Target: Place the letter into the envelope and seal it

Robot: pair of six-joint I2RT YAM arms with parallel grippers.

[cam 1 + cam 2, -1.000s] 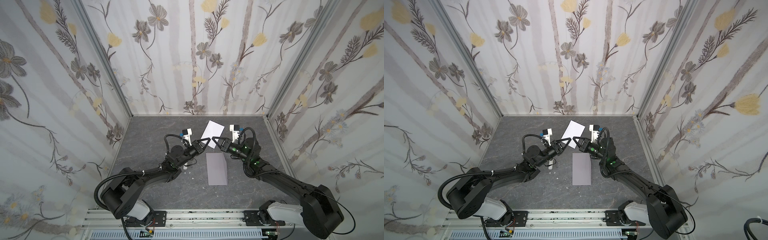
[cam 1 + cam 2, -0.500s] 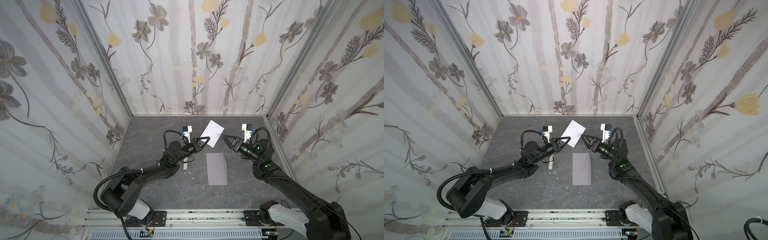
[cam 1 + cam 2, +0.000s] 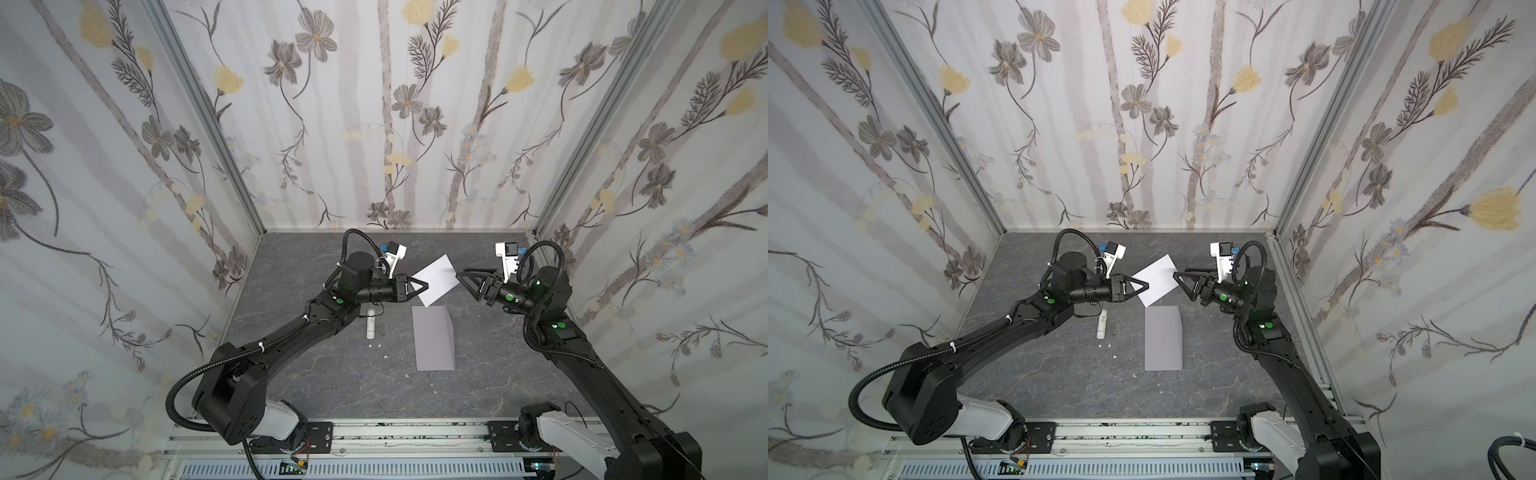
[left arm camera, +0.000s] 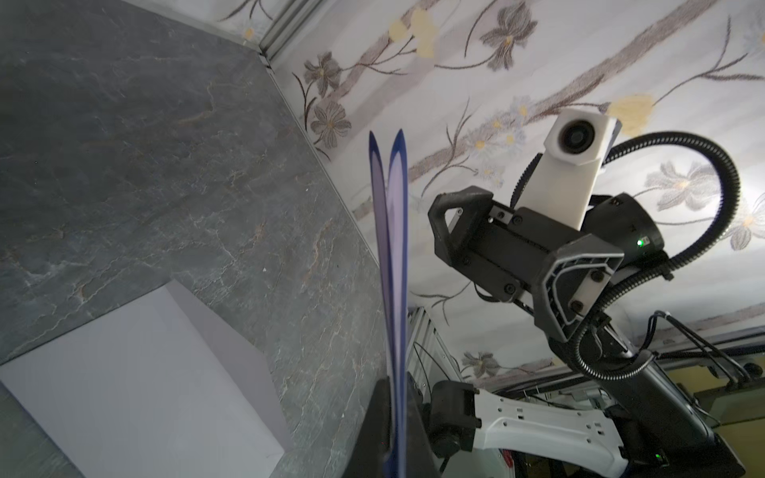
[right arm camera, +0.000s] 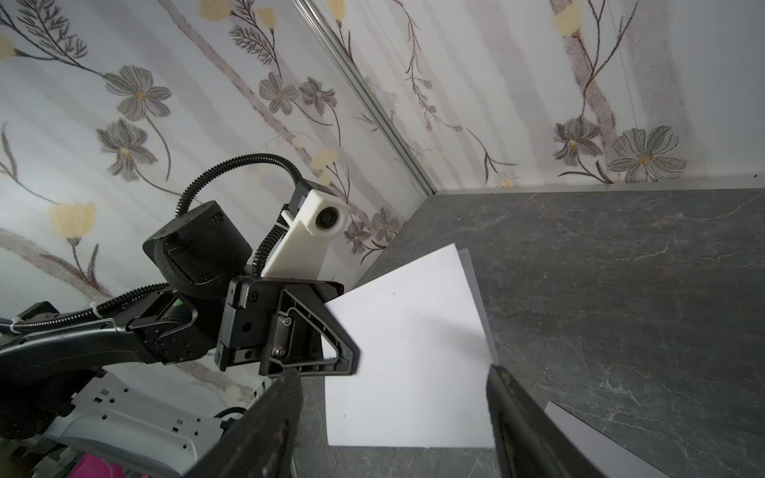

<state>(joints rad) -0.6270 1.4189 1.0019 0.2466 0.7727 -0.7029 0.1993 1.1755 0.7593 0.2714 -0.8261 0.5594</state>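
The letter (image 3: 436, 280) (image 3: 1156, 278), folded and white, hangs tilted in the air above the table's far middle. My left gripper (image 3: 424, 286) (image 3: 1145, 286) is shut on its left corner. In the left wrist view the letter (image 4: 393, 248) shows edge-on as two blue-edged layers clamped in the left gripper (image 4: 395, 397). My right gripper (image 3: 460, 273) (image 3: 1179, 272) stands open just right of the letter, holding nothing. In the right wrist view the letter (image 5: 410, 364) lies beyond the spread right gripper (image 5: 393, 372). The grey-lavender envelope (image 3: 434, 338) (image 3: 1164, 338) (image 4: 136, 372) lies flat below the letter.
A small white glue-stick tube (image 3: 370, 324) (image 3: 1102, 324) lies left of the envelope, under the left arm. A few white scraps (image 3: 378, 345) sit near it. Flowered walls close in the dark stone table (image 3: 332, 374) on three sides.
My right gripper has opened, let go of the letter and drawn back to the right. The left gripper keeps its hold on the letter.
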